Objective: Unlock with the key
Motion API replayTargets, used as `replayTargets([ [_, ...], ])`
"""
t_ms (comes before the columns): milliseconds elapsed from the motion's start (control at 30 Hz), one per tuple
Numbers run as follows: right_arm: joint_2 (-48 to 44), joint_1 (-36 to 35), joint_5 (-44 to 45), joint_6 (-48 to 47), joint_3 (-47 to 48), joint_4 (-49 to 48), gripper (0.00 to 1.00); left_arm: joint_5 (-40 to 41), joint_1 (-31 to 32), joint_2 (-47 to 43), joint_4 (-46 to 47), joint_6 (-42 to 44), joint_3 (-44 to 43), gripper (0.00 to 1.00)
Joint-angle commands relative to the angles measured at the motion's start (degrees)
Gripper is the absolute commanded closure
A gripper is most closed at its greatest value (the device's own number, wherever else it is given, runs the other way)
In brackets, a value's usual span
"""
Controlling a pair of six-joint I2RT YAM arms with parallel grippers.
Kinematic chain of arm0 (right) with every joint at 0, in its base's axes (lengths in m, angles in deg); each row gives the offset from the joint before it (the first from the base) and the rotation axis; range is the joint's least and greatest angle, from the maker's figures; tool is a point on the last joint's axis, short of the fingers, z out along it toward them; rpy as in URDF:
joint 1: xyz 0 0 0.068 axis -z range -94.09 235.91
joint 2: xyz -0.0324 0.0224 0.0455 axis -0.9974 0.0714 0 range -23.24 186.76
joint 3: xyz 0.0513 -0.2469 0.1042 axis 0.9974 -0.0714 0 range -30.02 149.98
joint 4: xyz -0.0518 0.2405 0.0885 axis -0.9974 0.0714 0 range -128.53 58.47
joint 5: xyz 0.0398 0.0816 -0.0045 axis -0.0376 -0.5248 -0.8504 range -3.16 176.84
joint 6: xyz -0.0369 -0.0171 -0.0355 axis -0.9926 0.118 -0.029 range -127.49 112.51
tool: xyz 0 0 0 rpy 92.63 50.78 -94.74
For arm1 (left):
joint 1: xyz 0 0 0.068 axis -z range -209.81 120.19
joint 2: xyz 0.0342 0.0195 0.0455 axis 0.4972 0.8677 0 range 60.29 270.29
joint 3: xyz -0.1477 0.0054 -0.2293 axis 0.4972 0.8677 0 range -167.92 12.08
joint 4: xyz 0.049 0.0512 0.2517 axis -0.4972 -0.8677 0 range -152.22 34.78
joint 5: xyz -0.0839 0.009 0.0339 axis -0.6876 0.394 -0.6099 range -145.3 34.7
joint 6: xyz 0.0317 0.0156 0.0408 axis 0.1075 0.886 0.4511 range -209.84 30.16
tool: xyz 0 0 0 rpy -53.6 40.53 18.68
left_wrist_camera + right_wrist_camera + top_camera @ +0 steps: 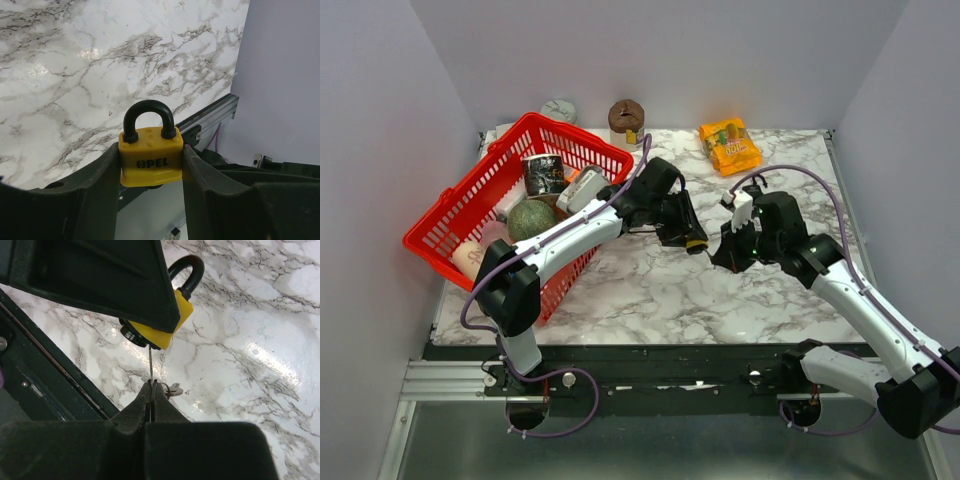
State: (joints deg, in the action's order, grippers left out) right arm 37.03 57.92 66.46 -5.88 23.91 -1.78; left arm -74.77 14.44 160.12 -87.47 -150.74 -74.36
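Observation:
A yellow padlock (150, 156) with a black shackle is clamped by its sides in my left gripper (151, 165), held above the marble table. In the top view the padlock (695, 243) shows at the left gripper's (688, 238) tip. My right gripper (152, 386) is shut on a thin metal key (150, 364), seen edge-on. The key's blade points up to the black keyhole end of the padlock (165, 325); its tip meets the lock's underside. A second key on a small ring (172, 389) hangs beside the right fingertips. In the top view the right gripper (724, 256) sits just right of the padlock.
A red basket (438, 232) of groceries stands at the left, under the left arm. An orange snack bag (729, 146) and a brown doughnut-shaped object (626, 117) lie at the back. White walls close in both sides. The table's front rail (210, 117) runs below the padlock.

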Motion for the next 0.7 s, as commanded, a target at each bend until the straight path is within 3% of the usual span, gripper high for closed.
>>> replayTargets([
  [0, -0.5, -0.4, 1.0, -2.7, 2.8, 0.5, 0.99, -3.2, 0.0, -1.0, 1.7, 0.1, -1.8, 1.0],
  [667, 2.9, -0.4, -0.2, -5.7, 3.9, -0.3, 0.99, -4.5, 0.0, 0.2, 1.9, 0.3, -2.7, 1.0],
])
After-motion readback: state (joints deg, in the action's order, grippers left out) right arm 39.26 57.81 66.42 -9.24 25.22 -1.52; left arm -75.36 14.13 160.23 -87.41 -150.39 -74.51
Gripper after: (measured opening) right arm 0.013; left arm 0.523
